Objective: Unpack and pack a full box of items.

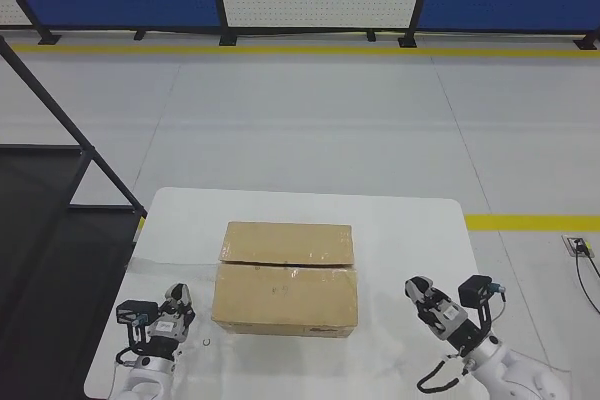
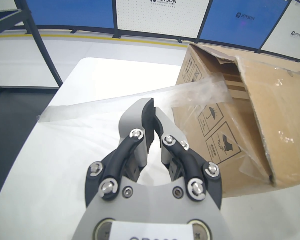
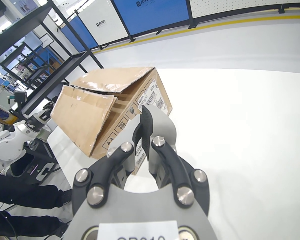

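- Box (image 1: 286, 285): one, stood on table (image 1: 400, 230).
- Grippers: two, left gripper (image 2: 153, 107) and right gripper (image 3: 143, 112), both clenched, either side.
- Tape strip (image 2: 200, 88): one, hung from box.

— Where's the top camera?
— High up, looking down at a slant on the table (image 1: 410, 215) from afar.
— And the wrist ones?
— Close behind the left gripper (image 2: 153, 118) and right gripper (image 3: 143, 121), low, facing opposite ends of the box (image 1: 286, 290). All three views share it.
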Available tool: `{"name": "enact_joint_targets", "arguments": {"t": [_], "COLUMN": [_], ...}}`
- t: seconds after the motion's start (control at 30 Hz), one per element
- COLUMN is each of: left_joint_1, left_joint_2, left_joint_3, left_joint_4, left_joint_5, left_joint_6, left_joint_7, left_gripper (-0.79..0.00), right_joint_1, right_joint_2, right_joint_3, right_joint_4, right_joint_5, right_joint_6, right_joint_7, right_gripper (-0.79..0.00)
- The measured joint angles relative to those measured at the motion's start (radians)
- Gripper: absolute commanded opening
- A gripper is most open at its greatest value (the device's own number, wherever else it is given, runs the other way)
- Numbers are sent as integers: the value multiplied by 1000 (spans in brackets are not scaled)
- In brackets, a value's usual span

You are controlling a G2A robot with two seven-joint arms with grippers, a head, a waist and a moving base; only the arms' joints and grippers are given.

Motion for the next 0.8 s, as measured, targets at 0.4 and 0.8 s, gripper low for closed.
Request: {"name": "enact_joint_targets", "arguments": {"t": [0.4, 0.8], "left_joint_1": [41, 54], "left_joint_2": [0, -2], "left_joint_3": [-43, -91], "left_joint_4": [-34, -65], "left_joint_5": [-38, -137], "left_joint_6": [12, -29], "left_joint_7": [29, 27], "left_gripper": [0, 0], "right_joint_1": [13, 123], "right_joint_2": [2, -6], "right_joint_3": [0, -83], "right_joint_4": [-5, 132], "right_joint_5": [-19, 239], "right_joint_6": [42, -66], "right_joint_7": [46, 123], "right_gripper": [0, 0]}}
